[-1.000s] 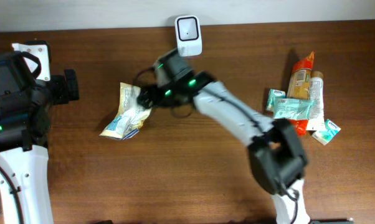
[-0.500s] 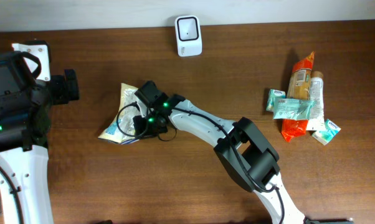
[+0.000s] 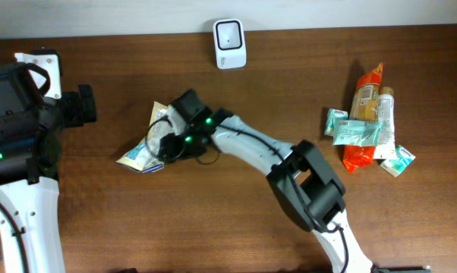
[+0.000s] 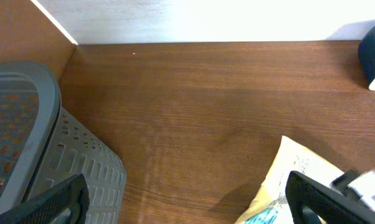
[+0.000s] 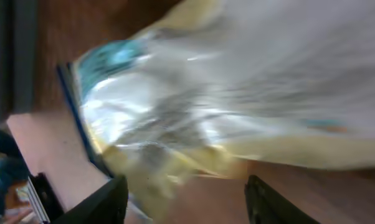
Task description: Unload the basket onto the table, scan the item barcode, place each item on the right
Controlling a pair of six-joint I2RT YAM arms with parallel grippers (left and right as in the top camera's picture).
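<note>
The item, a crinkled yellow and white snack bag [image 3: 137,157], lies flat on the wooden table left of centre. My right gripper [image 3: 166,141] hangs over the bag's right half with its arm stretched across from the lower right. In the right wrist view the bag [image 5: 237,87] fills the upper frame, blurred. The right gripper [image 5: 190,199] has its jaws about half open and closing, with the bag's crinkled edge between them. The white scanner [image 3: 230,34] stands at the back edge. My left gripper [image 4: 187,208] is open and holds nothing, with the bag [image 4: 293,180] at its right.
A pile of packets and tubes [image 3: 369,121] lies at the right side of the table. A grey plastic basket [image 4: 32,143] stands at the far left, next to my left arm [image 3: 16,114]. The scanner [image 4: 374,56] shows at the left wrist view's right edge.
The right arm swung down from beside the scanner and now hangs over the bag. The bag has shifted slightly on the table. The left arm has not moved.
</note>
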